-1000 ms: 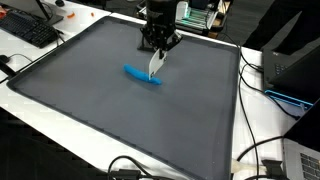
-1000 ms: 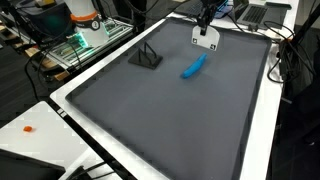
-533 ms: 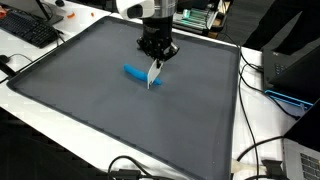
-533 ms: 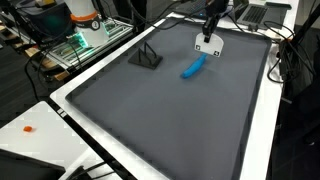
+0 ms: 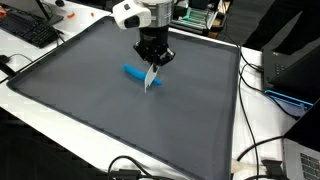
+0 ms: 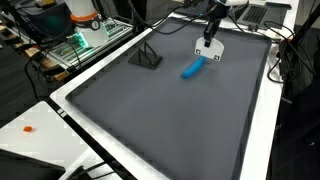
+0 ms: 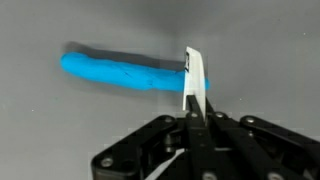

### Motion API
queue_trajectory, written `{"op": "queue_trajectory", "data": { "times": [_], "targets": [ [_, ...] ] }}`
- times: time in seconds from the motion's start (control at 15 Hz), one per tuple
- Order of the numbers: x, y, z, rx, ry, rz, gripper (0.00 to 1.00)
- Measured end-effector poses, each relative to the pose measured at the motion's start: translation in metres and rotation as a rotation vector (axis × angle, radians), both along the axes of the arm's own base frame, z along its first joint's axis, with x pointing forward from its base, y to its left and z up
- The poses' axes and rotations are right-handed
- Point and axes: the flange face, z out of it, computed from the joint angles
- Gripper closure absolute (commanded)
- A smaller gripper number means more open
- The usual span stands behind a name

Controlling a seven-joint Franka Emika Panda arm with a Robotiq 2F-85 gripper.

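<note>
Over the last second the tool has come down and toward the lower left of the frame in an exterior view, carrying a white strip with it. The roll, blue, has not moved. It lies on the grey mat in the upper middle of the worktop.

In the wrist view the tool has its fingers pressed together, pinching the strip edge-on. The strip now crosses the right end of the roll. Whether it touches the roll I cannot tell, since in an exterior view the strip sits up-frame of the roll. My reading is that the strip's edge is now lined up over that end.

No brand, label or writing can be read in any view.
</note>
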Motion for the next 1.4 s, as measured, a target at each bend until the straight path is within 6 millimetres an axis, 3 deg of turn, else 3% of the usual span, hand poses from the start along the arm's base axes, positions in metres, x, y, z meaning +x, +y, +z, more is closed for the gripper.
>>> {"op": "queue_trajectory", "data": {
  "times": [1.4],
  "targets": [
    [0.002, -0.002, -0.025, -0.007, 0.025, -0.008, 0.99]
  ]
}}
